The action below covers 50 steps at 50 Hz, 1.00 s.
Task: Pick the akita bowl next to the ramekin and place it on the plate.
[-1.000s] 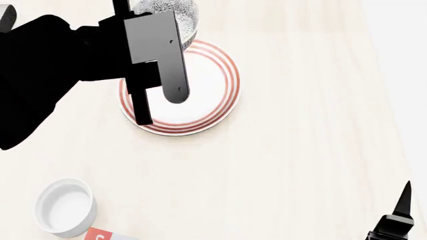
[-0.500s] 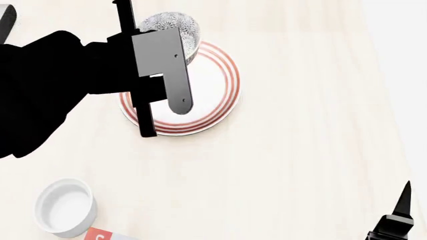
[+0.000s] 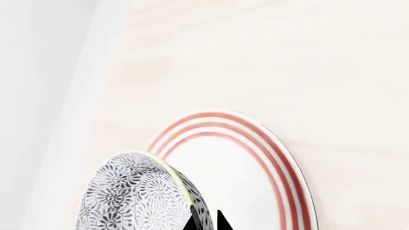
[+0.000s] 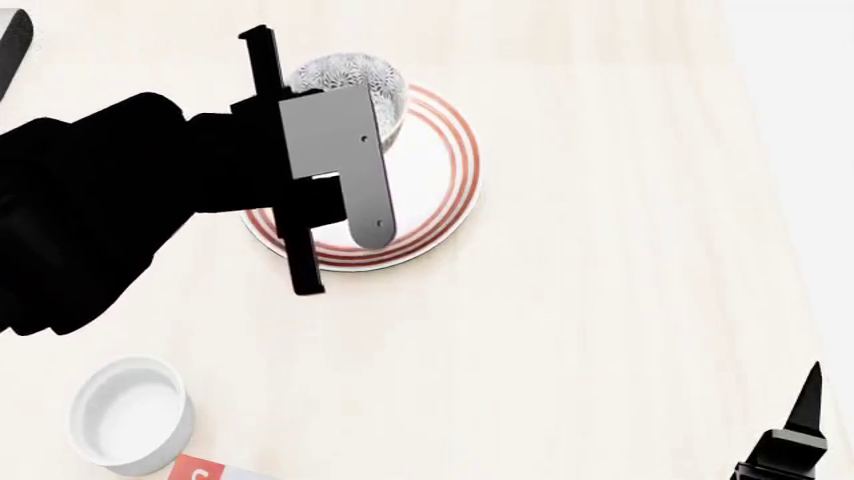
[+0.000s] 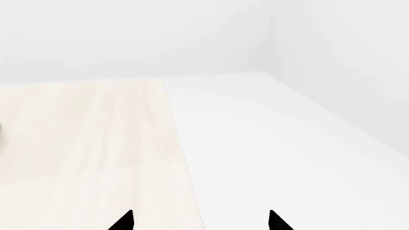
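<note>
Speckled grey-and-white, the bowl [image 4: 350, 88] hangs in our left gripper [image 3: 206, 221] over the far edge of the plate [image 4: 447, 170], tilted in the wrist view; whether it touches the plate we cannot tell. Both finger tips sit close together at its rim, pinching the wall. We judge the bowl rigid, glazed and slick, probably light but breakable, so a rim pinch could let it swing or slip; setting it down gently seems wise. Our right gripper [image 5: 200, 221] idles over the table [image 4: 601, 300] edge, its tips spread well apart, holding nothing. The ramekin [image 4: 130, 415] stands near us, well apart from the plate. Beside it, a red label [image 4: 200, 469] shows white lettering, too cropped to read.
</note>
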Motion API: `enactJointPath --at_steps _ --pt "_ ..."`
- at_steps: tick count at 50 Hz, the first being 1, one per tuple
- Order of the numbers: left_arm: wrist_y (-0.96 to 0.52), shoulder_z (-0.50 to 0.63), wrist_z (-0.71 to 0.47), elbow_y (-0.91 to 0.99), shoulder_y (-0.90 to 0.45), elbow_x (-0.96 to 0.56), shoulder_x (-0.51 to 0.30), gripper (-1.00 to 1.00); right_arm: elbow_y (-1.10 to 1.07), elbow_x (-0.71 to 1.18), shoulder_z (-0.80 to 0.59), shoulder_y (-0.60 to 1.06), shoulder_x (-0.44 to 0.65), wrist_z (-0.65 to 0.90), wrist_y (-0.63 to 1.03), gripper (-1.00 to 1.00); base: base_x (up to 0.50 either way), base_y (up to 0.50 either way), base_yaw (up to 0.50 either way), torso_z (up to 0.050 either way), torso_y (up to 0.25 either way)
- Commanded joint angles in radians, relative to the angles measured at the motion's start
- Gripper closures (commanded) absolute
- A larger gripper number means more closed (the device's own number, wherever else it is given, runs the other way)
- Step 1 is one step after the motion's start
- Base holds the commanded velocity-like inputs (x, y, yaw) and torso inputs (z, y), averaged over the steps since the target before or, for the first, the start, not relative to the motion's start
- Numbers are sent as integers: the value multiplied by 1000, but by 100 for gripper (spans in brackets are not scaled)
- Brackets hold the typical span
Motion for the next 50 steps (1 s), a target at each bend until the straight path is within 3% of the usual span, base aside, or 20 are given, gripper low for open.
enactJointPath --at_steps 1,24,50 --pt "18 -8 -13 -34 6 4 20 100 -2 3 0 -2 3 2 1 -100 0 0 0 0 10" --pt "91 -23 -55 -204 -5 27 74 100 -3 6 -2 -4 5 4 0 -100 0 0 0 1 0" --pt "90 -22 -57 -199 -4 28 72 100 -4 9 -5 -4 9 9 0 -100 0 0 0 0 -22"
